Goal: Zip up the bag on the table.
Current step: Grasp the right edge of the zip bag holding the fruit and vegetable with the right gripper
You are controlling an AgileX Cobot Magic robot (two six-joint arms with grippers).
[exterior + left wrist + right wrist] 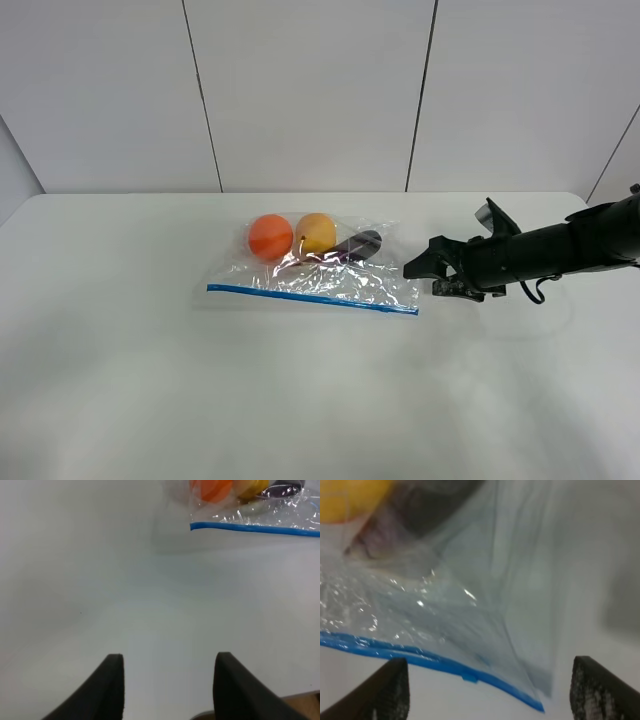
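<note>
The bag point(320, 278) lies flat mid-table, clear and crinkly, holding an orange ball point(270, 236), a yellow item point(315, 233) and a dark purple item point(357, 246). Its blue zipper strip point(312, 299) runs along the near edge. My right gripper point(422, 268) is open and empty, low over the table point(150, 400), just right of the bag's right end. In the right wrist view its fingers point(390, 692) straddle the strip's end point(420, 656). My left gripper point(167, 685) is open and empty, well away from the bag point(260, 510); the exterior view does not show it.
White wall panels point(310, 90) stand behind the table's far edge. The table's near edge point(300, 700) shows by the left gripper. A small blue tab point(469, 678) sits on the zipper strip near its right end.
</note>
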